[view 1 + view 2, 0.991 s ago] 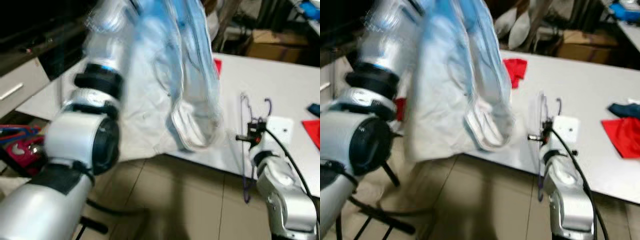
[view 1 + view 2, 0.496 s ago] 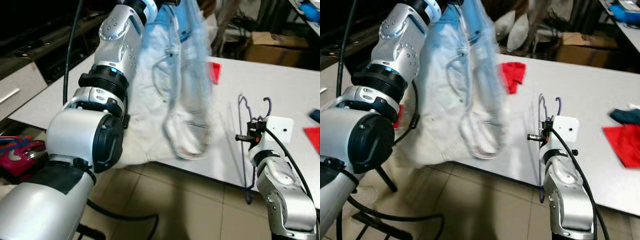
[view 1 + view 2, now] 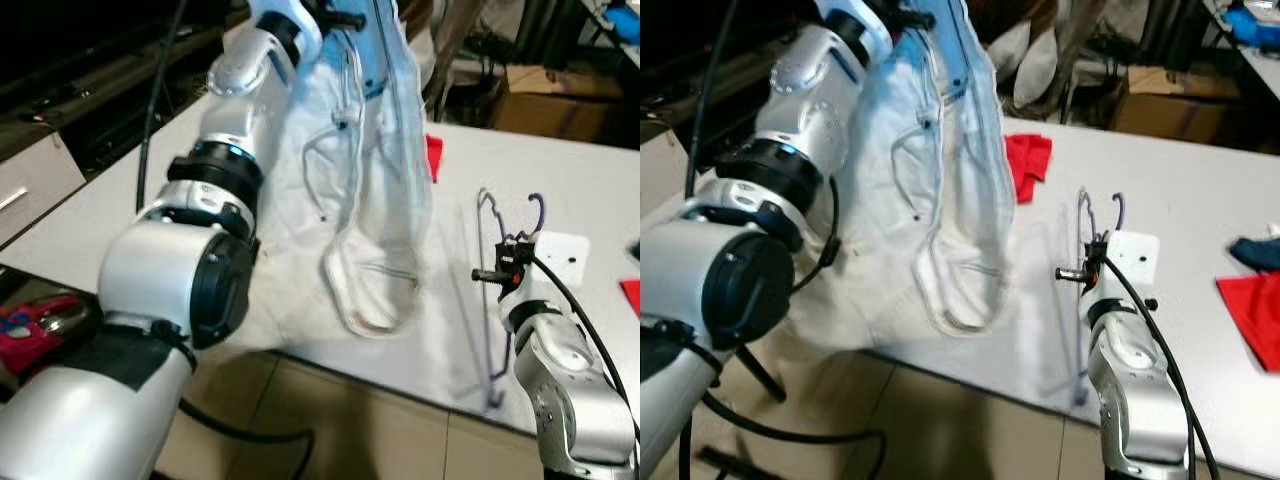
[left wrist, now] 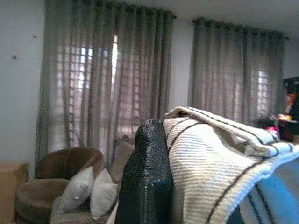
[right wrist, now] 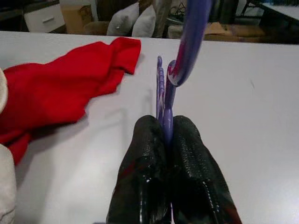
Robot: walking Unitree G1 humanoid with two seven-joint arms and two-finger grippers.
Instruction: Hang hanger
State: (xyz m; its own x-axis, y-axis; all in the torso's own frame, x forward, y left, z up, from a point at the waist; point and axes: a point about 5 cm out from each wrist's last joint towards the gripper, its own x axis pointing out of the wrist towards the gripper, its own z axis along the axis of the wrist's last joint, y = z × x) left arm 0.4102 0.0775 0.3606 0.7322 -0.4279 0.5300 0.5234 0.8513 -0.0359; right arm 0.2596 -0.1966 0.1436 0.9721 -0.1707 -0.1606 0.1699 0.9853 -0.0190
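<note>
My left arm is raised high, and its gripper (image 3: 338, 16) holds up a white and pale-blue garment (image 3: 372, 200) whose lower part drapes onto the white table (image 3: 570, 170). In the left wrist view a black finger (image 4: 147, 177) presses against the garment's ribbed collar (image 4: 210, 154). Over the table's near edge, my right gripper (image 5: 167, 135) is shut on a thin purple wire hanger (image 5: 189, 37). The hanger (image 3: 487, 215) stands upright with its hook at the top, and its long wire ends just short of the table edge.
A red cloth (image 3: 1028, 160) lies on the table behind the garment. Another red cloth (image 3: 1255, 325) and a dark blue one (image 3: 1252, 250) lie at the far right. A cardboard box (image 3: 545, 90) and cushions (image 3: 1035, 60) sit beyond the table. A drawer unit (image 3: 30, 180) stands at left.
The garment has swung and settled, now hanging straighter from my left gripper. The view has shifted a little. My right gripper keeps its hold on the hanger in the same place.
</note>
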